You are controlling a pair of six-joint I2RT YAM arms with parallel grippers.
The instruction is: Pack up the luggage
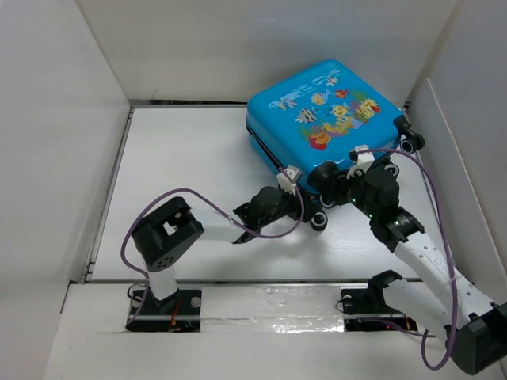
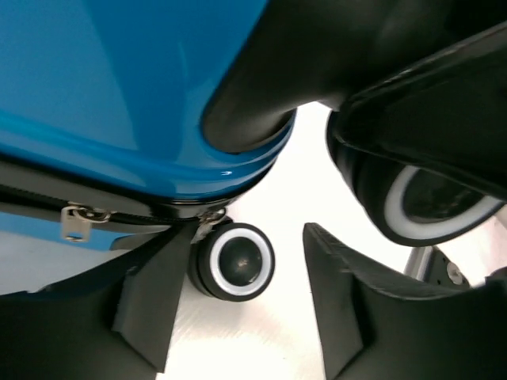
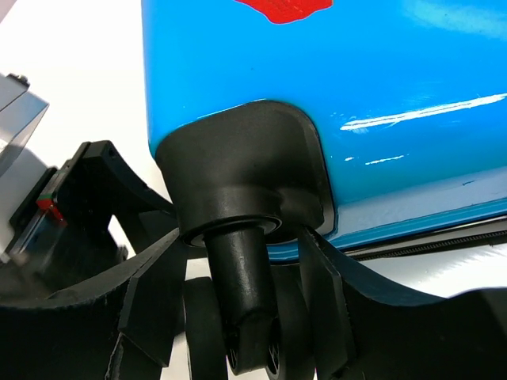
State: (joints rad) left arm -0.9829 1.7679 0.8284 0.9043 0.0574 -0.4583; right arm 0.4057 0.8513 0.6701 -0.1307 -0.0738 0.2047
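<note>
Both grippers spread: left gripper [image 2: 247, 237] about a caster [image 2: 235, 261], right gripper [image 3: 242, 237] astride a caster stem [image 3: 242, 309]. Luggage [image 1: 325, 111] shut; judged a zipper step, needing a firm pinch.

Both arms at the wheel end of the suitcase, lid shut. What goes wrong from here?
1. The right jaws straddle a caster stem on the luggage; if that caster swivels, a grip there may twist or slip instead of steadying the case.
2. The left jaws stand open by another caster wheel, with the zipper pull just beside; a fingertip could snag it.
3. The left wrist and right wrist crowd the same near edge; they might collide.
</note>
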